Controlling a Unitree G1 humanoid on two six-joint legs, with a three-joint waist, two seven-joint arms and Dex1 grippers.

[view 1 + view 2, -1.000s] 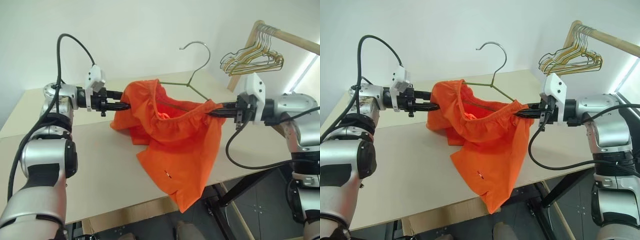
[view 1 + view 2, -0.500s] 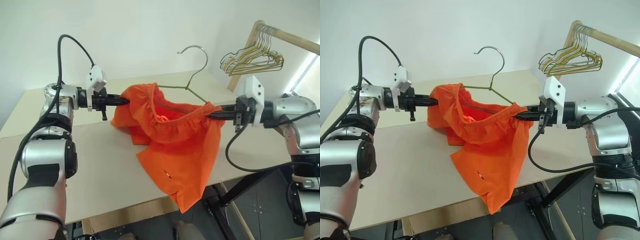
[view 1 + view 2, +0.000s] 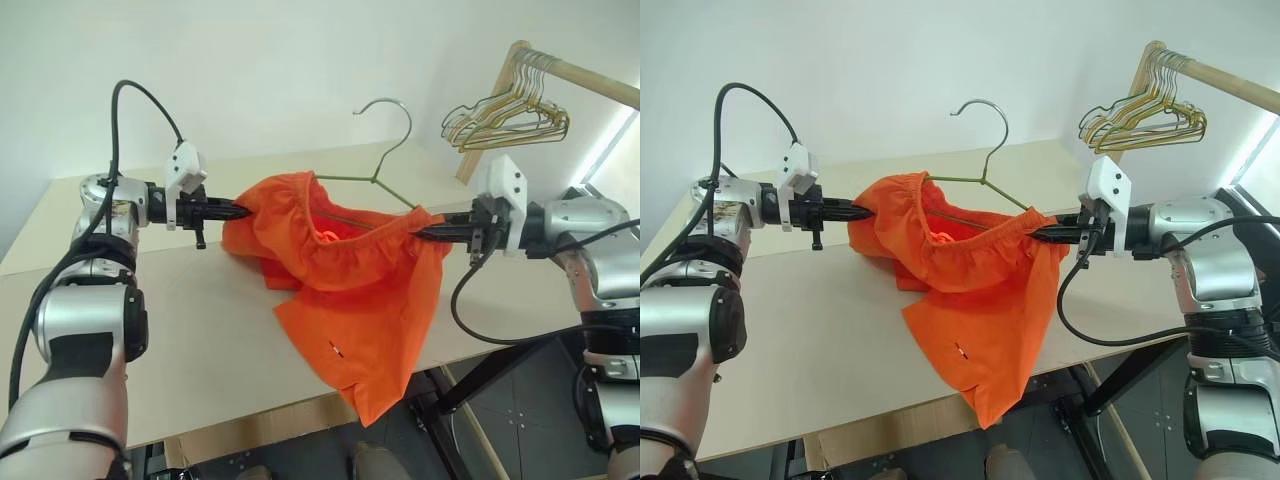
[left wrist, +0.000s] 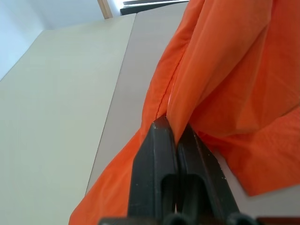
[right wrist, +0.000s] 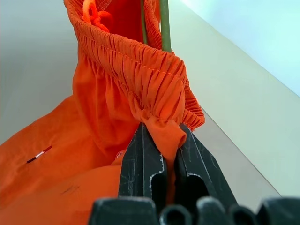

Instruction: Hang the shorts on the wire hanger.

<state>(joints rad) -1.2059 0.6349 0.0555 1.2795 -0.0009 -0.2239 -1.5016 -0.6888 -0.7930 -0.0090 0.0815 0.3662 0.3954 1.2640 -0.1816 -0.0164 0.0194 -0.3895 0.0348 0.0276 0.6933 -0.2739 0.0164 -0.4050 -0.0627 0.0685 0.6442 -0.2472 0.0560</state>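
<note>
Both end effectors, left (image 3: 243, 208) and right (image 3: 422, 234), pinch the shorts (image 3: 345, 290) around the wire hanger (image 3: 372, 168).

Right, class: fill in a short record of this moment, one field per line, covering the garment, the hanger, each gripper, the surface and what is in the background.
Garment: orange shorts, held up over the table, legs drooping past its front edge
Hanger: wire hanger, its lower part inside the waistband, hook standing above
Left gripper: fingers shut on the shorts' fabric at one side
Right gripper: fingers shut on the gathered waistband at the opposite side
Surface: beige table
Background: cluster of wire hangers on a wooden rail
</note>
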